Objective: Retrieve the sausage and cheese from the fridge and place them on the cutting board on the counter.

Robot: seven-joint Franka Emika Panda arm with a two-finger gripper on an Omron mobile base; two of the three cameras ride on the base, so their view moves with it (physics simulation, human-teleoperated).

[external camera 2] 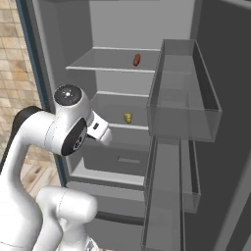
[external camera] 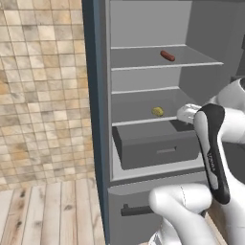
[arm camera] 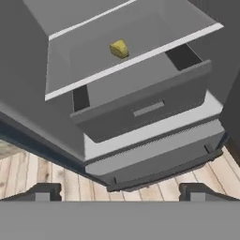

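Note:
The fridge [external camera: 103, 95] stands open with its grey shelves showing. The sausage [external camera: 167, 56], a dark reddish-brown cylinder, lies on the upper shelf [external camera 2: 137, 60]. The cheese [external camera: 158, 112], a small yellow lump, sits on the middle shelf [external camera 2: 128, 117] and near the top of the hand view [arm camera: 119, 48]. My gripper [arm camera: 119, 193] is open and holds nothing, its dark fingertips [arm camera: 43, 192] wide apart. It hangs in front of the fridge, short of the cheese shelf and looking down over the drawer. The cutting board and the counter are out of view.
A grey drawer [arm camera: 140, 110] with a flat handle sits just below the cheese shelf. The open fridge door with its clear bins [external camera 2: 182, 88] stands close on the right. A tiled wall [external camera: 43, 86] and wooden floor [external camera: 52, 210] lie to the left.

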